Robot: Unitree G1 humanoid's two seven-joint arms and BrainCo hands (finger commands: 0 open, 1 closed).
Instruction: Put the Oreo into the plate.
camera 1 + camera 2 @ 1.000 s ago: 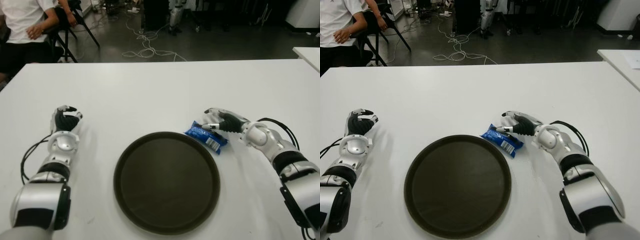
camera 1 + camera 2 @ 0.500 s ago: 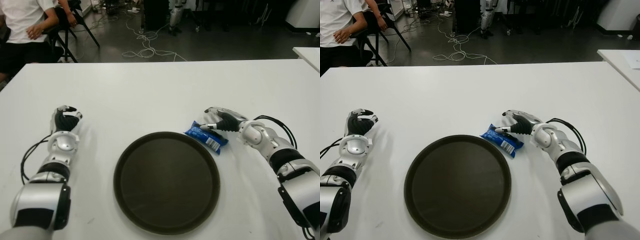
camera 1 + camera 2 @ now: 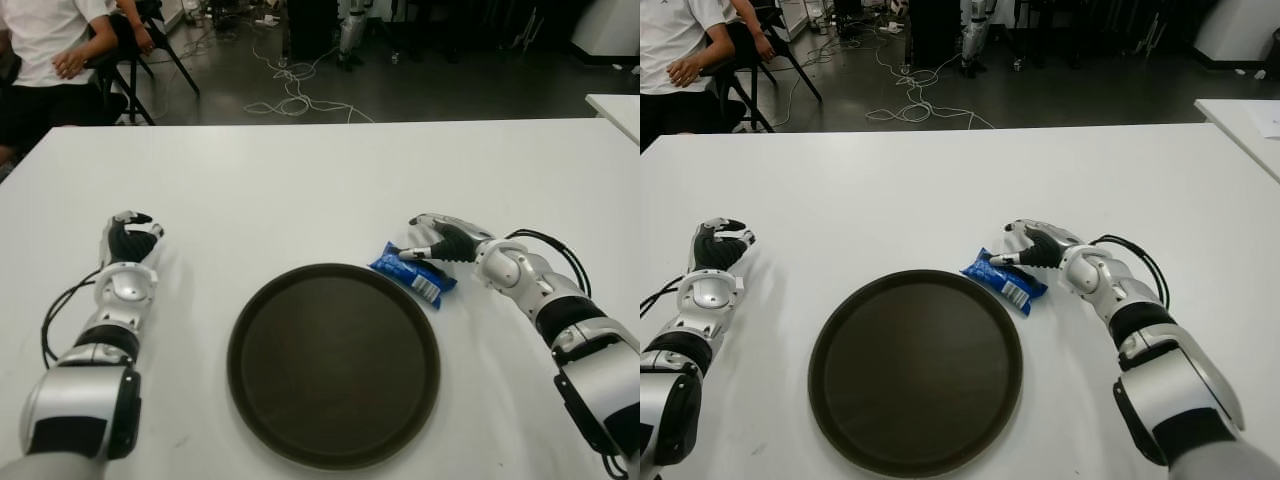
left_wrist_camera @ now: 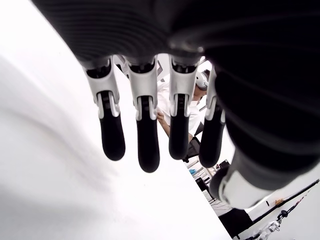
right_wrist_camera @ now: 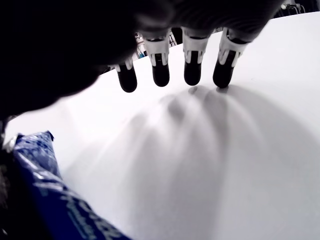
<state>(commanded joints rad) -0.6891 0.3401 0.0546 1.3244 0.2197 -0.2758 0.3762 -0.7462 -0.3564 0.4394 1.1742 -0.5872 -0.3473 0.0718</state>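
Observation:
The Oreo, a blue packet, lies flat on the white table, just off the far right rim of the round dark plate. The plate holds nothing. My right hand is at the packet's far right end, fingers spread over the table and thumb tip at the packet's edge. In the right wrist view the fingers reach down toward the bare table and the packet sits beside the thumb, not grasped. My left hand shows idle, left of the plate, fingers relaxed and holding nothing.
A person in a white shirt sits on a chair beyond the table's far left corner. Cables trail over the dark floor behind. The corner of another white table shows at the right edge.
My right wrist and forearm have shifted slightly toward the packet and away from me. The packet, the plate and the left hand have not moved.

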